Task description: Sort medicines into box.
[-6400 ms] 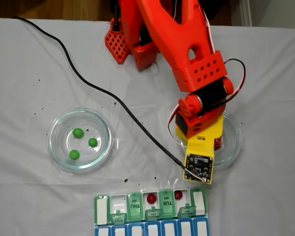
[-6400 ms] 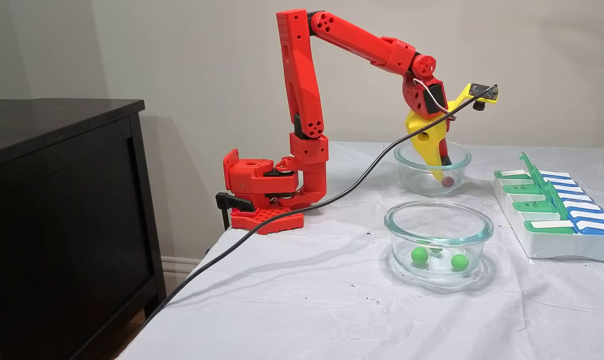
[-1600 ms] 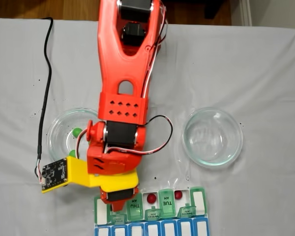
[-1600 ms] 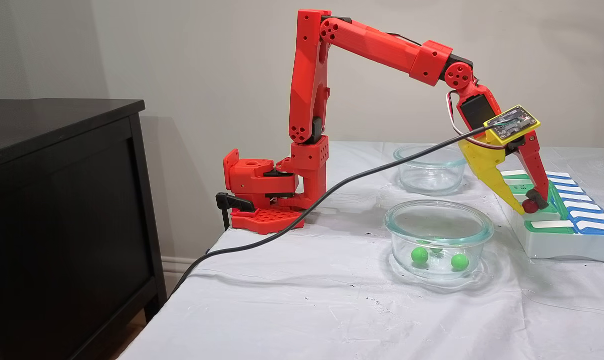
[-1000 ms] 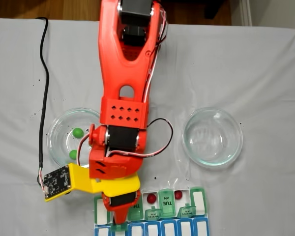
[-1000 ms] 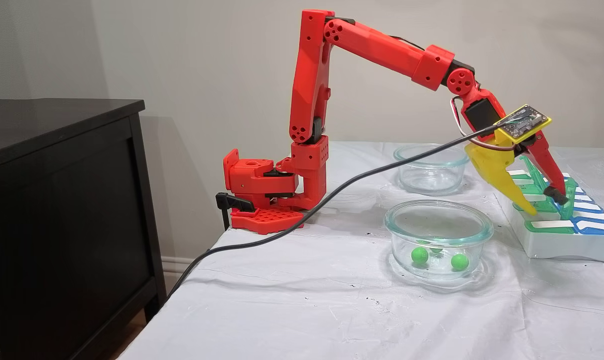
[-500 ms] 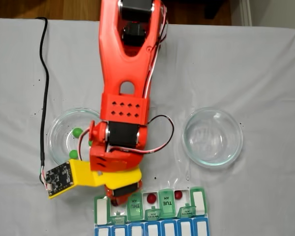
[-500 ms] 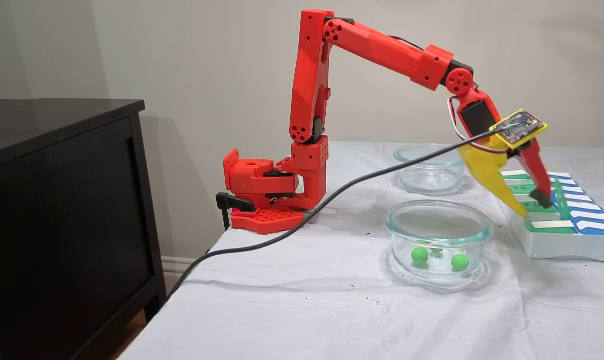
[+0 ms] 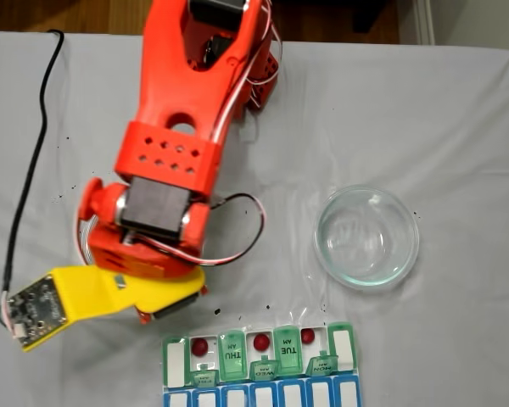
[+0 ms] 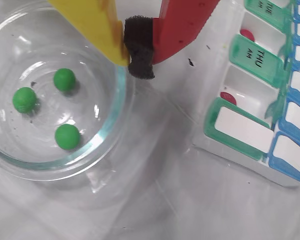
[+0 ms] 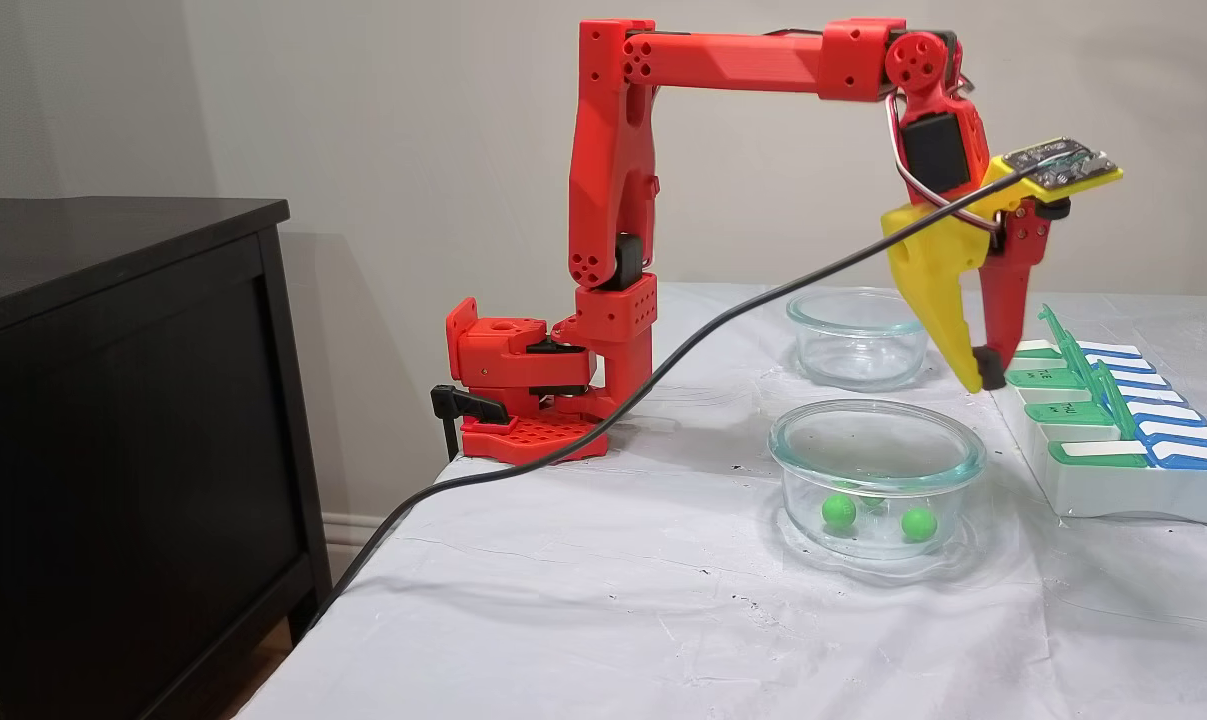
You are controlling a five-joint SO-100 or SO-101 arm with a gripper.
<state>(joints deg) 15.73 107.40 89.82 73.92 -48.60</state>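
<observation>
White cloth: claw, seemingly closed, above green pills' dish rim.

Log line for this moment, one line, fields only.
gripper: shut, empty, above dish rim | red pills: three in pill box | green pills: three in glass dish | other dish: empty

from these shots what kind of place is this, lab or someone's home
Probably a home room, not a lab: a table under a wrinkled white cloth, a dark wooden cabinet beside it, and wood flooring past the table's far edge.
</observation>
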